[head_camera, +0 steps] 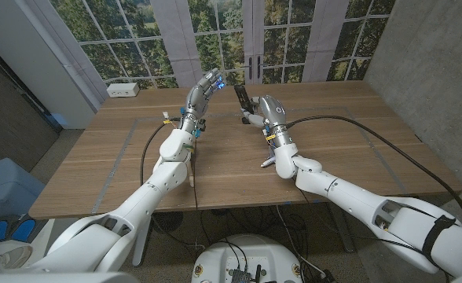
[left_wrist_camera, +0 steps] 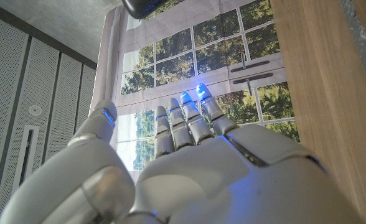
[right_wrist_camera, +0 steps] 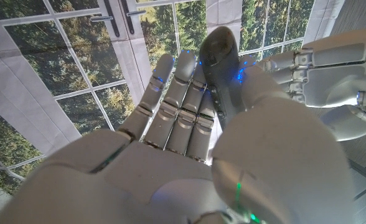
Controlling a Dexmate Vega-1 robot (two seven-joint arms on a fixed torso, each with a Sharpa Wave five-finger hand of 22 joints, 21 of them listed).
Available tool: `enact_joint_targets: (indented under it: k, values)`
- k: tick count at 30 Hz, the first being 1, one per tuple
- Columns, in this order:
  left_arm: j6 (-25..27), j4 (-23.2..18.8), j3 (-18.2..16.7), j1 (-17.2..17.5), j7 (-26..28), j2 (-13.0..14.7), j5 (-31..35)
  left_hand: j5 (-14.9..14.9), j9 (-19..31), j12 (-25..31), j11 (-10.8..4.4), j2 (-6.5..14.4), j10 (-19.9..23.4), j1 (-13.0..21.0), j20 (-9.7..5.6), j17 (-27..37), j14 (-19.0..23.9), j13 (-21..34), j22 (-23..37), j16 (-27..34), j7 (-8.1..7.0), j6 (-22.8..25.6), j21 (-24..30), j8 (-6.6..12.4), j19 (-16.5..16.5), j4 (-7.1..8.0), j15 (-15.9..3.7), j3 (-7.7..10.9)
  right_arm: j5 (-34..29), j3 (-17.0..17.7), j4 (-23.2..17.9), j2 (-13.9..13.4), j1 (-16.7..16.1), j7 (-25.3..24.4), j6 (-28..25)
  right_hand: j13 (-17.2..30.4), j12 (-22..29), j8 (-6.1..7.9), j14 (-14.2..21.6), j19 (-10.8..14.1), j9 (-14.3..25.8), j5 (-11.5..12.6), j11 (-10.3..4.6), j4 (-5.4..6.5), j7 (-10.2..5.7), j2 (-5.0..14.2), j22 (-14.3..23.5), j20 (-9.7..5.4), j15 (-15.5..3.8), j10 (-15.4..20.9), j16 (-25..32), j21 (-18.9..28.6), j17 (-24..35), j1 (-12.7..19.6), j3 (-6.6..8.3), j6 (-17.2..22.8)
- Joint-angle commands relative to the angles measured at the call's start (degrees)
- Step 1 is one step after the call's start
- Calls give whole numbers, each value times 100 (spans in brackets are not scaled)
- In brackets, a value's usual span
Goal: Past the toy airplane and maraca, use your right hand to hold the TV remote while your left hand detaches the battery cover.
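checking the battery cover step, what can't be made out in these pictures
- Battery cover on or off: in the right wrist view the right hand covers most of the dark TV remote.
- Head view: remote too small.
- Left wrist view: remote cut off by the edge beyond the left hand.

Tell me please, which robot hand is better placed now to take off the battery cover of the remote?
The left robot hand. It is raised, holds nothing, its fingers apart, just beside the TV remote. The right robot hand already grips the remote upright above the table, so it is busy.
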Motion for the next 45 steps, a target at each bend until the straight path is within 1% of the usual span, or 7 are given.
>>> enact_joint_targets:
  k: [1,6,14,18,32,36,45]
  values:
    - [-234,90,-16,10,-357,80,-62,-26,-4,-7,25,-38,-171,-22,5,-9,-164,-4,-4,-15,-43,-2,-72,-15,-107,0,-224,-54,13,183,-888,-342,-237,1116,-877,33,-16,4,33,-29,11,37,-162,168,-40,487,0,-251,-333,155,-12,36,14,450,245,-11]
    - [-294,74,-43,52,-415,95,-107,-22,-6,-11,6,-36,-325,-87,-11,-13,-285,-16,-4,-15,-72,26,-128,-13,-162,23,-222,-78,5,254,-1179,-461,-336,1421,-1146,31,-32,0,26,-34,12,35,-169,170,-50,479,0,-251,-330,155,-23,50,19,438,247,-17]
    - [-437,88,-75,67,-514,147,-91,-10,-17,-20,-49,-10,-948,-128,-39,-56,-860,-54,-6,-38,-305,-252,-336,-96,-313,-17,-178,-136,33,368,-1676,-633,-471,2009,-1652,41,-53,-6,31,-51,15,34,-169,176,-56,489,-1,-255,-332,148,-29,69,30,430,254,-29]
    - [-476,96,-101,72,-582,154,-153,-11,-20,0,-200,-9,-1164,-112,-38,-69,-1079,-66,-7,-40,-361,-388,-411,-104,-329,-39,-182,-169,-10,373,-1915,-712,-494,2388,-2009,44,-64,-13,33,-66,16,35,-166,174,-50,493,-2,-256,-336,141,-31,74,34,431,258,-43]
    - [-590,245,-190,2,-866,107,-399,-12,-35,34,-264,-99,-1367,-224,-79,-71,-1367,-79,-8,-20,-357,-818,-535,-154,-328,-12,-211,-304,19,457,-2390,-880,-546,3161,-2874,66,-90,-20,34,-87,20,35,-156,172,-35,504,-3,-243,-337,152,-39,114,44,427,263,-48]
    - [-615,283,-233,5,-845,42,-467,24,-44,40,-283,165,-1464,-430,-70,-28,-1459,-88,-9,17,-245,-949,-657,-125,-461,161,-198,-289,24,439,-2484,-904,-509,3408,-3151,73,-99,-23,40,-94,22,37,-144,169,-39,509,-4,-239,-335,153,-37,126,44,432,261,-53]
    - [-682,305,-311,30,-672,-28,-454,89,-56,2,-256,667,-1883,-586,-50,-56,-1883,-105,-22,-28,-142,-1206,-938,-115,-757,246,-224,-147,-35,335,-2609,-934,-389,3804,-3725,91,-121,-29,35,-118,25,40,-144,165,-24,508,-5,-225,-331,137,-36,146,52,431,256,-59]
